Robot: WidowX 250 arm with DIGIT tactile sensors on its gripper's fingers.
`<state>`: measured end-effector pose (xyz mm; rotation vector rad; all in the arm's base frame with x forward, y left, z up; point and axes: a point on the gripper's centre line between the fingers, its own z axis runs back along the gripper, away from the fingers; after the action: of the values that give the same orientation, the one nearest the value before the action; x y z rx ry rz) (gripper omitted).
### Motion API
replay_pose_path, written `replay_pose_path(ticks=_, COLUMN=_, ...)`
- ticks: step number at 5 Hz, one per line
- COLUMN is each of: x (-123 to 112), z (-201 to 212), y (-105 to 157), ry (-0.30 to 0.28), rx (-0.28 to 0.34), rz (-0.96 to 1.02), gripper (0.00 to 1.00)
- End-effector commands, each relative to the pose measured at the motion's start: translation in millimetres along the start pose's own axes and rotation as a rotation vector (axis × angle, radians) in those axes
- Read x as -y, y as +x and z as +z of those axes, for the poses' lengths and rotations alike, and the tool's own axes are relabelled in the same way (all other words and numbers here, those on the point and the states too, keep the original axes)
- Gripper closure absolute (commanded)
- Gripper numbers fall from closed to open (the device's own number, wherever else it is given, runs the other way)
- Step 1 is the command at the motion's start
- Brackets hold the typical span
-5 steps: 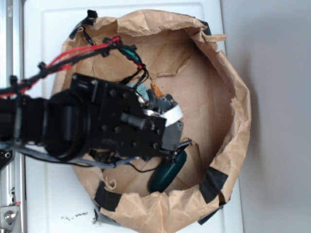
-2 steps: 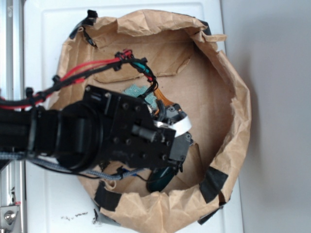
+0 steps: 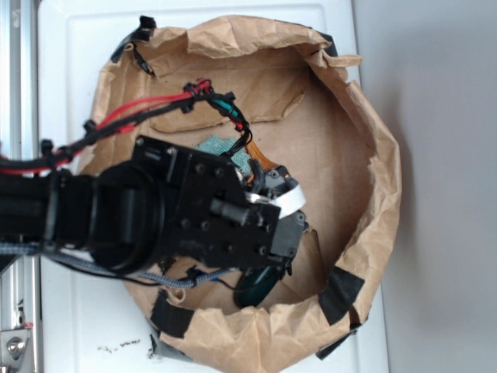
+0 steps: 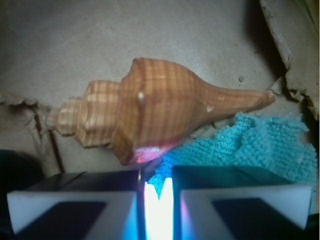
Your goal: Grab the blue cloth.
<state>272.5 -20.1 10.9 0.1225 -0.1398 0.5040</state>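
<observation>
Exterior view: we see the arm reaching in from nine o'clock over the paper-bag basin (image 3: pixel 373 140), whose rolled walls keep the objects together. The gripper (image 3: pixel 289 214) hangs near centre; the blue cloth (image 3: pixel 221 149) peeks out at its eleven o'clock, a dark green object (image 3: pixel 256 289) at six.

Wrist view: the white pads (image 4: pixel 70 200) stand nearly together, a bright slit between them, so we judge the jaws closed, with nothing visibly held. The cloth (image 4: pixel 255 145) lies at three o'clock, tucked under the seashell (image 4: pixel 150 115).
</observation>
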Motion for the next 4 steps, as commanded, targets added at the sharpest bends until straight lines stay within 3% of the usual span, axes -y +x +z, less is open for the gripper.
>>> replay_pose_path(ticks=1, x=-35, z=30, y=3, ry=-0.067, rx=-0.096, rz=-0.102, gripper=1.00)
replay_pose_path(ticks=2, x=-52, z=41, y=2, ry=-0.105, rx=-0.097, rz=-0.163, gripper=1.00)
replay_pose_path(ticks=4, x=-57, z=44, y=3, ry=-0.113, rx=-0.102, rz=-0.181, gripper=1.00)
